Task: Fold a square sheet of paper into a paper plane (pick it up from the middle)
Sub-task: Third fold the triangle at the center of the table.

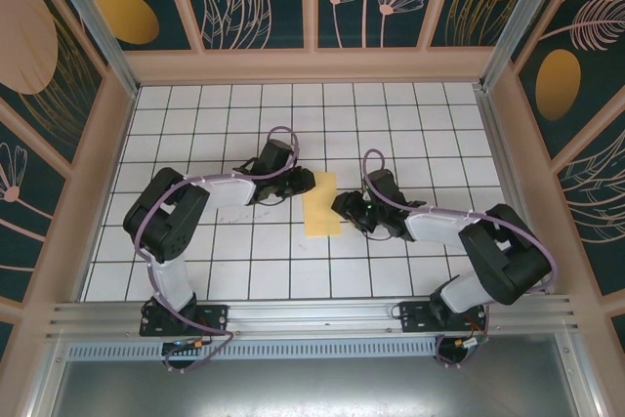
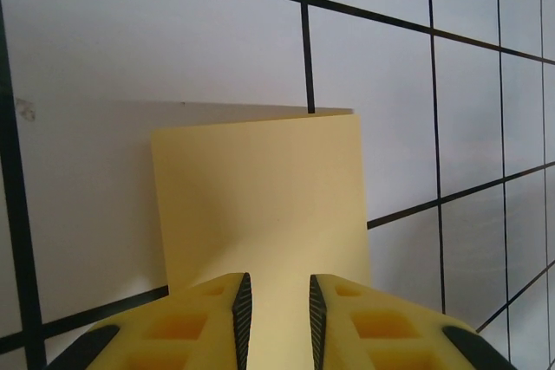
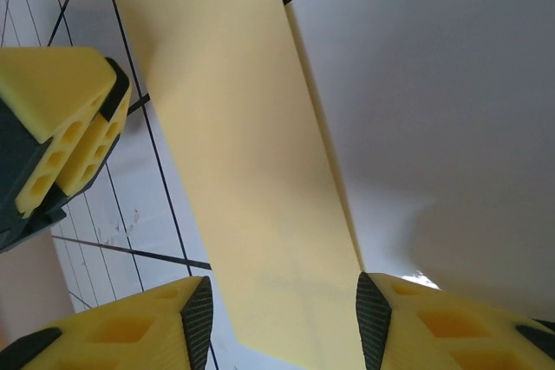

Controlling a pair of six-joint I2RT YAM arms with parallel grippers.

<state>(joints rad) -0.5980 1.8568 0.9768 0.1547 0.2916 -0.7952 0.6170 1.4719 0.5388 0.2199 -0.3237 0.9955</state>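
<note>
My left hand [image 2: 276, 292] gapes only narrowly and my right hand [image 3: 282, 296] gapes wide, both at the thin folded yellow-orange paper sheet [image 1: 322, 204].

Nothing legible appears anywhere, neither text, label, brand, number nor sign. The yellow sheet [image 2: 260, 205] just ahead of the left end effector [image 2: 277, 309] is plain, and the tabletop [image 2: 130, 41] carries only black grid lines.

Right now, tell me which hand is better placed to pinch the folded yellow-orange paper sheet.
Left, probably. The left hand has its fingers nearly together, with the folded yellow-orange paper sheet running into the narrow gap. The right hand straddles the sheet with fingers wide apart.
</note>
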